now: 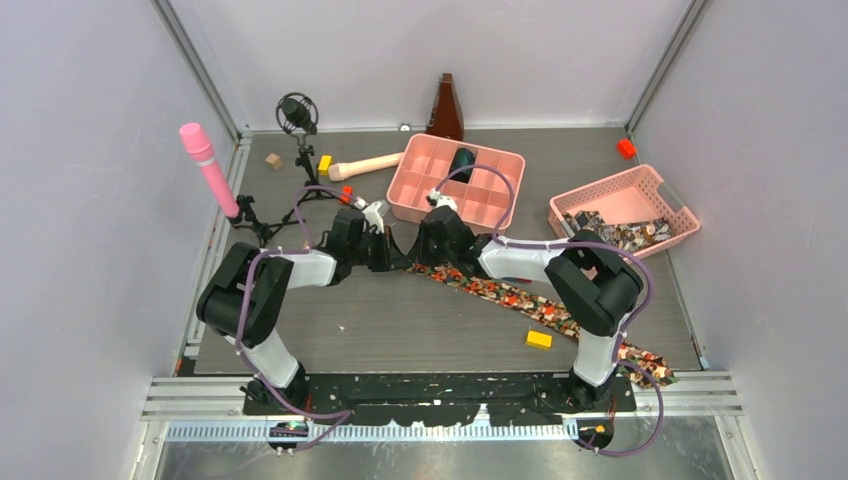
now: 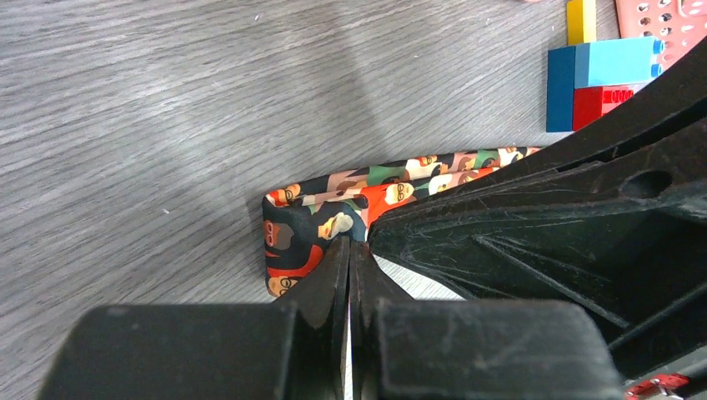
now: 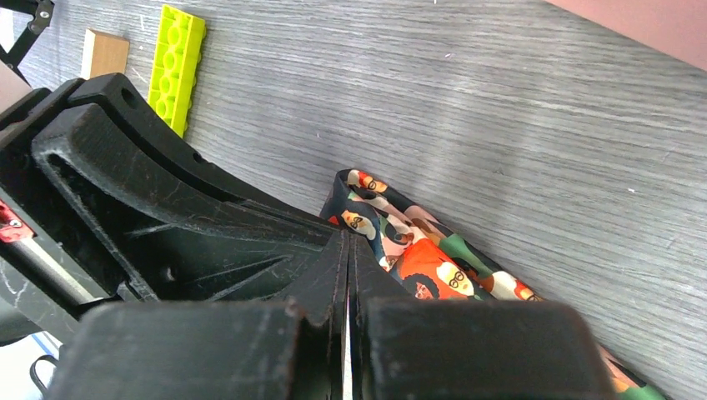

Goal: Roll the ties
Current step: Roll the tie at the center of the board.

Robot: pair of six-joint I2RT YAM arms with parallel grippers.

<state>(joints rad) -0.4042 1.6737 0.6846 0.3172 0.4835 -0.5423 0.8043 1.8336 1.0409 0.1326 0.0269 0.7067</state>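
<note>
Tie (image 2: 317, 225) flat on table (image 1: 400, 330), end just before pink tray (image 1: 432, 160). Left gripper (image 2: 348, 246) and right gripper (image 3: 346, 242) both closed at that end, crowding together; fabric pinched or not, unclear. Blue-red blocks (image 2: 613, 65) just beside tray.

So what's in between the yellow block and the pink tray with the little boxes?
The tie lies slanted across there, near the yellow block, and the right arm reaches over nearer the pink tray. The top view shows it.

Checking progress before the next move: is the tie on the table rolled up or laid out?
Mostly laid out: the tie lies in a long flat strip; only its far end is folded over.
</note>
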